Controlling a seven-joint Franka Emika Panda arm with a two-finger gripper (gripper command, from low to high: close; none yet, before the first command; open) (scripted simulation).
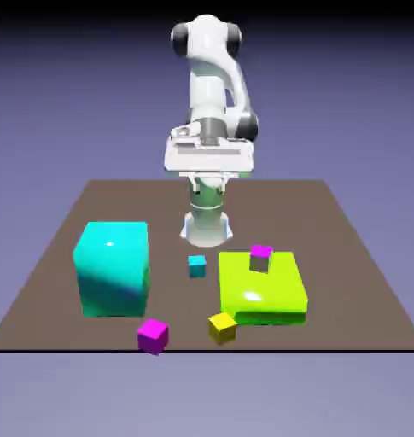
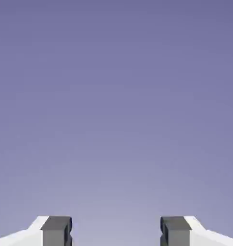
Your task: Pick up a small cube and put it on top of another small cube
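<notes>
Several small cubes lie on the brown table. A teal one sits in the middle. A yellow one and a magenta one rest near the front edge. Another magenta-topped small cube stands on the far part of a flat lime-green block. My gripper hangs high above the table's far side, well away from every cube. In the hand view my gripper is open; its grey fingertips stand wide apart with only the plain backdrop between them.
A big cyan cube stands at the exterior view's left, taller than the small cubes. The lime-green block fills the exterior view's right of centre. The robot's base stands near the table's middle.
</notes>
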